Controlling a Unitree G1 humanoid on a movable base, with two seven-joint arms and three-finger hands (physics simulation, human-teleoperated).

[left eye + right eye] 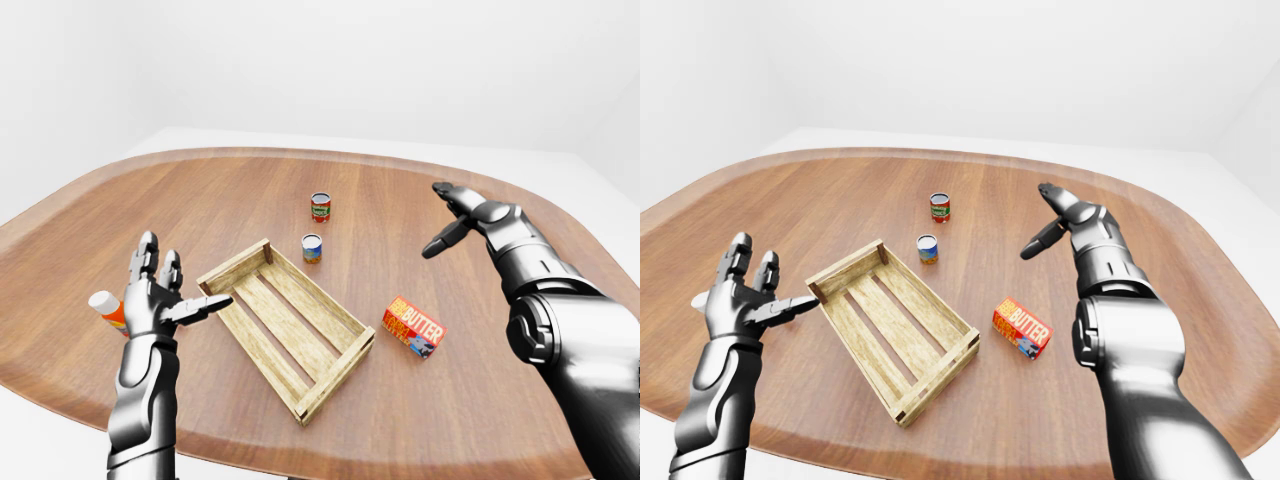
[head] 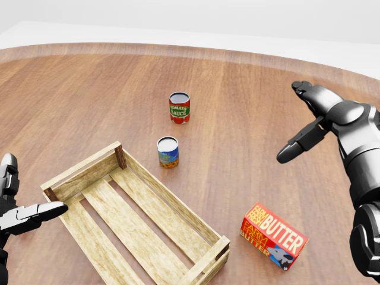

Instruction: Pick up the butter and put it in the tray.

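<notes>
Two hands, neither holding anything: I judge this the reach, before any grasp. On my tabletop (image 2: 89, 89), head view, the tray (image 2: 133, 217) lies at seven o'clock, with the butter (image 2: 274, 236) apart from it at five. My right hand (image 2: 312, 122), fingers spread, hovers at two o'clock; my left hand (image 1: 160, 298) is likewise released. Next, bring the right hand down over the butter.

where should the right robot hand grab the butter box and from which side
Across its two long side faces, coming down from above. The butter box lies flat on the table with its printed broad face up, set diagonally, and stands apart from the wooden crate. The right robot hand is open and empty above it, so it would likely need to turn to match the diagonal.
</notes>
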